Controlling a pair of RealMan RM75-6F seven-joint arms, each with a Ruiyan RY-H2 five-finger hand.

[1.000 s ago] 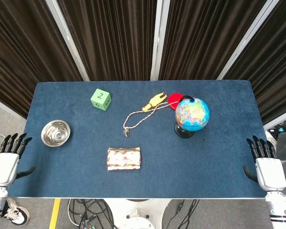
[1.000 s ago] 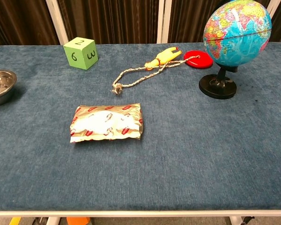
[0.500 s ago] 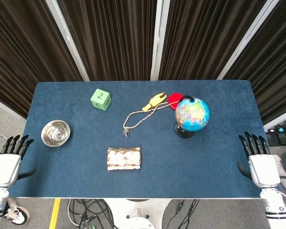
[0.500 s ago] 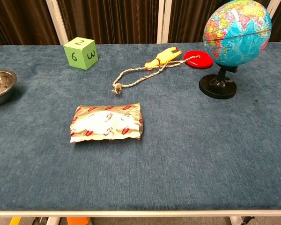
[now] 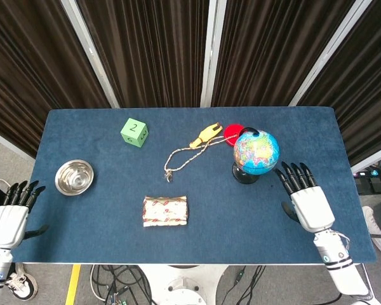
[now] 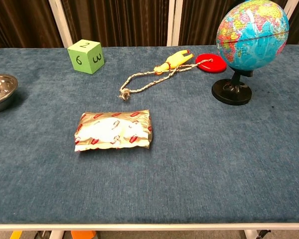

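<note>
My right hand hovers over the blue table, open with fingers spread, just right of the small globe on its black stand. It holds nothing. My left hand hangs open off the table's left edge, nearest the steel bowl. In the chest view neither hand shows; the globe stands at the right and the bowl at the left edge.
A foil snack packet lies near the front middle. A green numbered cube, a yellow toy on a rope and a red disc sit toward the back. Dark curtains hang behind.
My right hand has moved left and forward from off the table's right edge to over the table beside the globe. The left hand has barely shifted.
</note>
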